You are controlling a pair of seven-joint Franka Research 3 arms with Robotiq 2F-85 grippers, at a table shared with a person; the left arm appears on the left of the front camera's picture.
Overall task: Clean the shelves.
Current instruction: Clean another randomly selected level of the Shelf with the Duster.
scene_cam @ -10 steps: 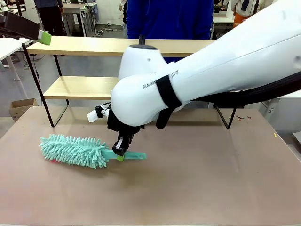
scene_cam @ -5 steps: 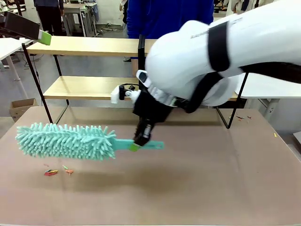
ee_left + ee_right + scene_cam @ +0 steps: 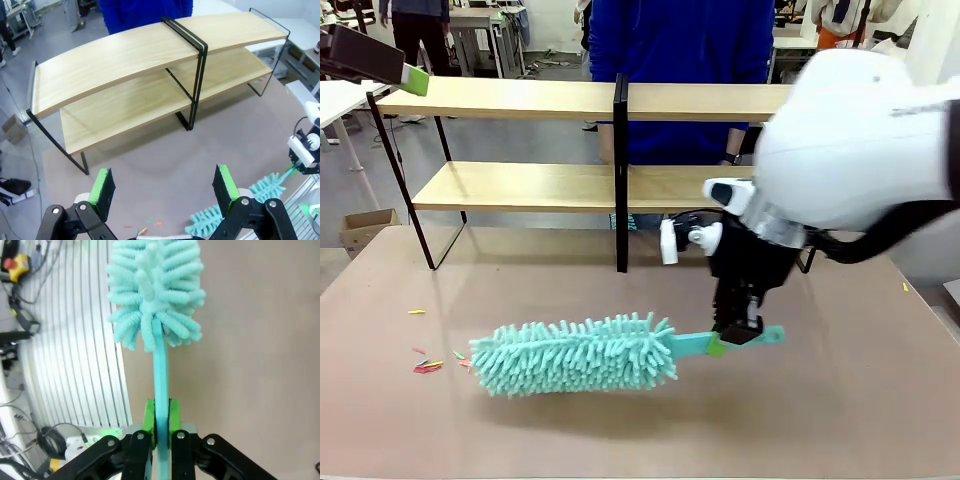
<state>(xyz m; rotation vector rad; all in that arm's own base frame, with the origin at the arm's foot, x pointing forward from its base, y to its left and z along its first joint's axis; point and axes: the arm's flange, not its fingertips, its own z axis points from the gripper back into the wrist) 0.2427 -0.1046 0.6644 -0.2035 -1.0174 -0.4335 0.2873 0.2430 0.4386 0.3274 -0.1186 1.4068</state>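
Right end effector (image 3: 738,330) is clamped on the handle of a teal duster (image 3: 578,356), held above the bench (image 3: 820,420). Left end effector (image 3: 165,187) is spread wide. The shelves (image 3: 520,185) stand along the bench's far edge.

1. Table (image 3: 840,400): a broad beige-pink top that carries everything else.
2. Shelves (image 3: 520,185): a low rack of two light-wood boards in a thin black frame with a black centre post, standing on the table's far half; both boards bare.
3. Scraps (image 3: 425,365): small coloured bits lying on the table near its left edge.
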